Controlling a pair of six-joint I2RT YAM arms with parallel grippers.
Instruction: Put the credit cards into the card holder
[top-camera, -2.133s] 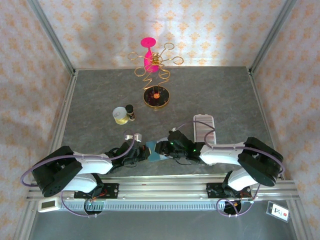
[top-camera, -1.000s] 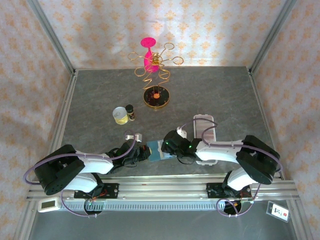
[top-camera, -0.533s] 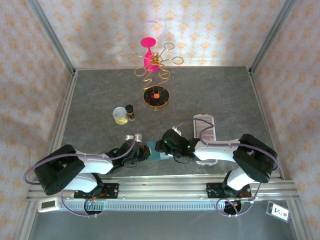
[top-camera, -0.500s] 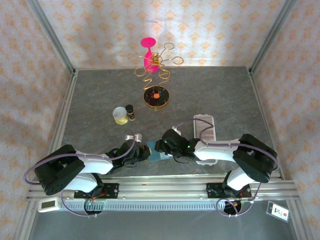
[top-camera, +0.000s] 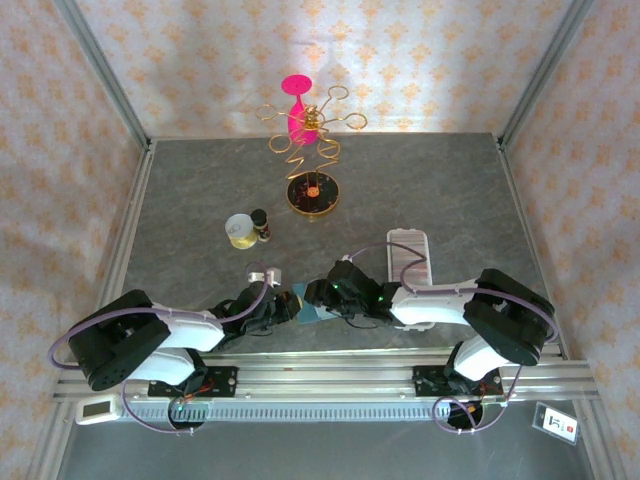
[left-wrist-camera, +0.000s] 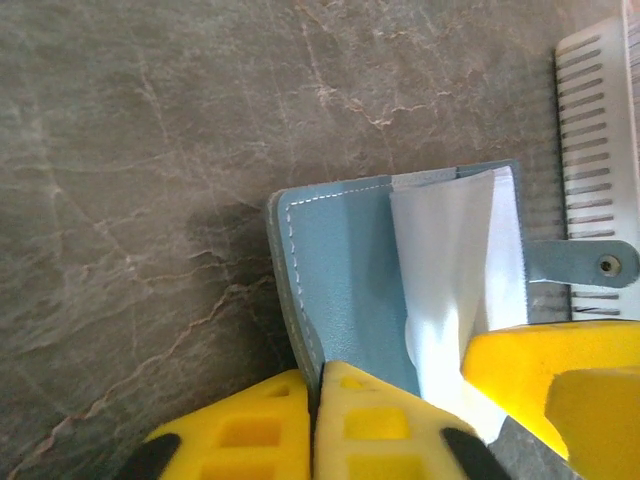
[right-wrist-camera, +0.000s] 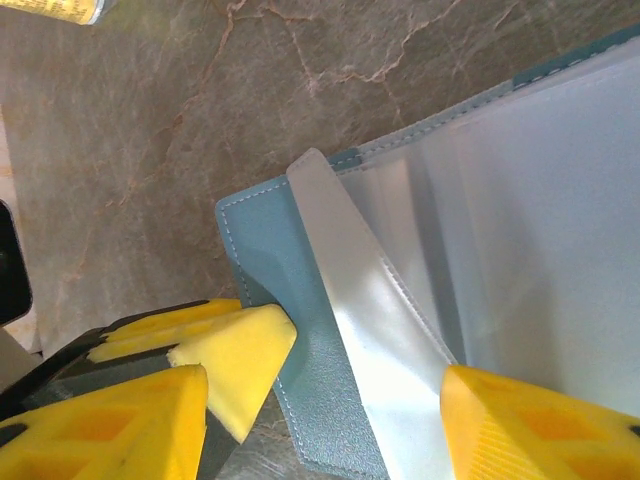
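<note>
The task looks barely begun: the slots of the card holder (left-wrist-camera: 595, 130) that show are bare, and I cannot make out any credit cards. The card holder lies open on the table (top-camera: 200, 200) just beside a white plastic basket, its strap reaching toward the basket's edge. The left gripper (left-wrist-camera: 315, 430) pinches the card holder's cover nearly closed. The right gripper (right-wrist-camera: 325, 385) stands wide, gripping nothing, straddling a clear sleeve (right-wrist-camera: 370, 300). Picking up cards and slotting them remains.
</note>
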